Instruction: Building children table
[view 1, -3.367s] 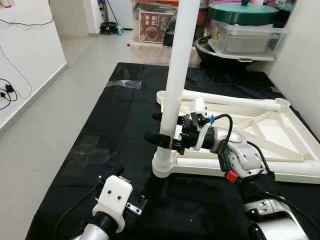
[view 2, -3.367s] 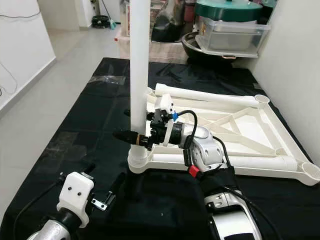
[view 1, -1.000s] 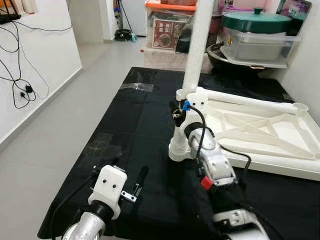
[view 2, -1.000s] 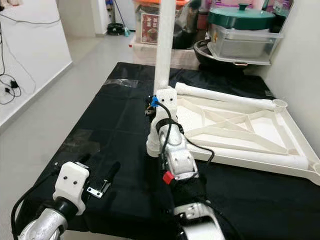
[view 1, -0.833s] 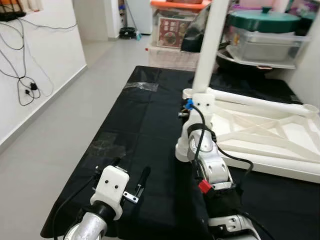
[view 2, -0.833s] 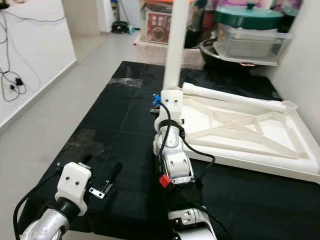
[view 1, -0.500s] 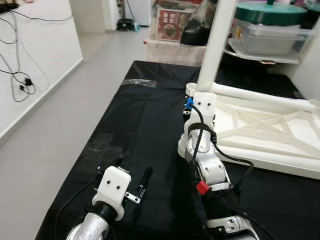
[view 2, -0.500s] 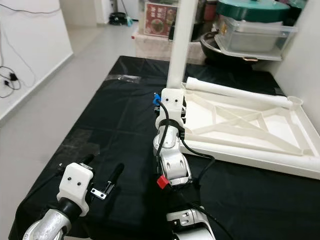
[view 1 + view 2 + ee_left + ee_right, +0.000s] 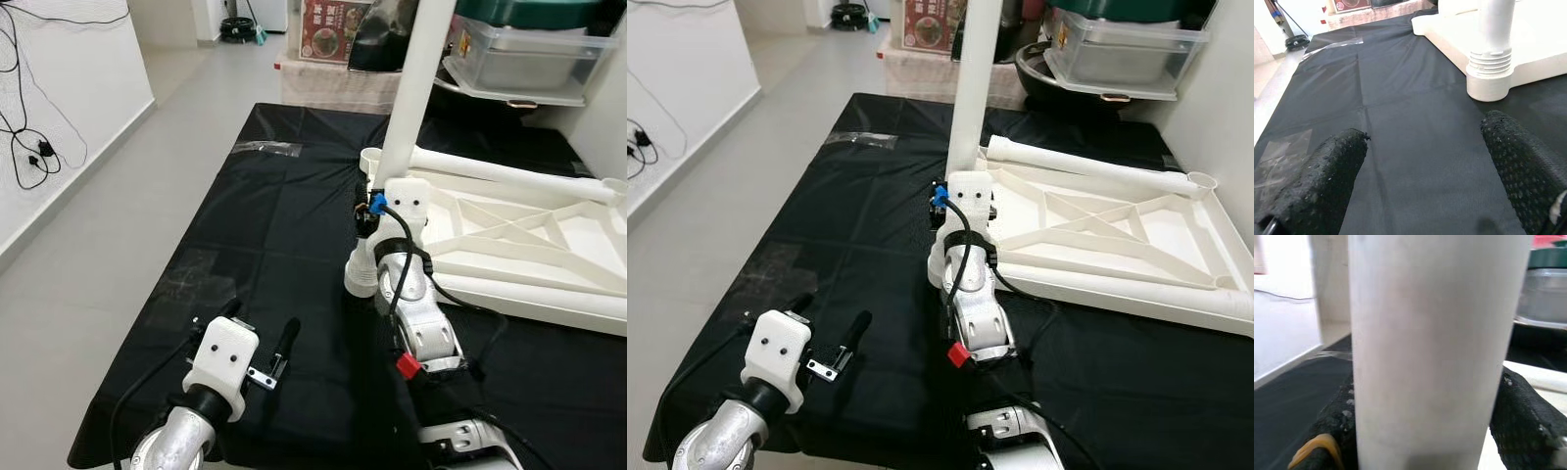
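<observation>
While the white table leg (image 9: pixel 416 88) stands upright in the corner socket (image 9: pixel 361 277) of the upturned white tabletop (image 9: pixel 509 235), the right hand (image 9: pixel 1425 431) clamps it low on the shaft, black fingers (image 9: pixel 1528 431) pressed to either side. The tabletop lies on the black-covered counter (image 9: pixel 245 245), a second leg (image 9: pixel 509 178) lying along its far edge. The left hand (image 9: pixel 257 338) hovers with fingers spread, holding nothing, near the counter's front edge, well apart from the leg. Storage bins (image 9: pixel 529 59) stand behind.
</observation>
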Controlling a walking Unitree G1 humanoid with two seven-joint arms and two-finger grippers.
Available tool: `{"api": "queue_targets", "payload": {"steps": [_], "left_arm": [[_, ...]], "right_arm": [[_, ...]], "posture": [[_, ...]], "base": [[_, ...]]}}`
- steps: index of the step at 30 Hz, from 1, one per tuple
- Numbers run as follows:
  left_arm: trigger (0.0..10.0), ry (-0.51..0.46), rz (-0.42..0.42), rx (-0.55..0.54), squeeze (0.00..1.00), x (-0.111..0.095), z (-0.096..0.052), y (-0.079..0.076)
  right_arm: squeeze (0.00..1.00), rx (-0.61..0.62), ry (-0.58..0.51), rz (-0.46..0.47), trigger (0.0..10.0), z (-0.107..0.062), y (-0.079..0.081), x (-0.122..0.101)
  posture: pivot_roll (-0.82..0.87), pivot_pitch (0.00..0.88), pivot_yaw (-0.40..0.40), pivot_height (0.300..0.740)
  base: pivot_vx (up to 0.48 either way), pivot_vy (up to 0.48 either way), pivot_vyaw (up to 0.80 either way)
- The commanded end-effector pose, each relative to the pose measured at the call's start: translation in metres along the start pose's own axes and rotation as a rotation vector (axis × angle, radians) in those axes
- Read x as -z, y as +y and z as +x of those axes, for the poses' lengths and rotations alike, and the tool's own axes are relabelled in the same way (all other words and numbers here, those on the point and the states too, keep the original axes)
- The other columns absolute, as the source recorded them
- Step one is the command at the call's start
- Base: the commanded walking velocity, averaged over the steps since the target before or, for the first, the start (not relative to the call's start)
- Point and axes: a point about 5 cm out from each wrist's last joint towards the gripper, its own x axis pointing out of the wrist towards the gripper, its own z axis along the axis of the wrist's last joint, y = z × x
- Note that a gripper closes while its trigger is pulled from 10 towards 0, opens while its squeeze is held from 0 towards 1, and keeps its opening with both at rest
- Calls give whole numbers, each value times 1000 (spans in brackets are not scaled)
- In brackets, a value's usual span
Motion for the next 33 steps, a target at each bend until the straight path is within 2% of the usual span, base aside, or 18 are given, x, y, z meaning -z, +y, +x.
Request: {"api": "queue_targets", "payload": {"steps": [1,6,8,11,16,18,19,21,24,27,33], "left_arm": [[10000,14,0,-3,0,3,-2,-1],[10000,14,2,-5,0,4,-2,-1],[10000,12,3,-6,0,3,-1,-1],[10000,11,5,-6,0,3,-1,-1],[10000,11,6,-7,0,3,-1,-1],[10000,12,6,-6,0,4,-2,-1],[10000,12,6,-6,0,4,-2,-1],[10000,12,6,-6,0,4,-2,-1],[10000,12,5,-4,0,3,-2,-2],[10000,11,6,-4,0,3,-2,-2],[10000,13,5,-4,0,3,-3,-3]], "right_arm": [[0,-17,-22,22,10000,3,-7,-2],[0,-101,-31,46,10000,9,-12,-4],[0,-191,-45,80,10000,14,-10,-8],[0,-254,-58,96,10000,16,-10,-9],[0,-315,-71,95,10000,19,-11,-11],[0,-413,-60,118,10000,21,-11,-10],[0,-413,-60,118,10000,21,-11,-10],[0,-492,-42,141,10000,24,-10,-10],[0,-562,-12,126,10000,28,-13,-7],[0,-580,-1,141,10000,30,-15,-6],[0,-570,26,114,10000,40,-22,-5]], "posture": [[115,83,-65,740],[119,76,-60,740],[121,71,-62,740],[122,68,-63,740],[123,64,-63,740],[123,64,-61,740],[123,64,-61,740],[125,63,-65,740],[125,62,-66,740],[127,62,-66,740],[133,65,-72,740]], "base": [[0,0,0],[0,0,0],[0,0,0],[0,0,0],[0,0,0],[0,0,0],[0,0,0],[0,0,0],[0,0,0],[0,0,0],[0,0,0]]}}
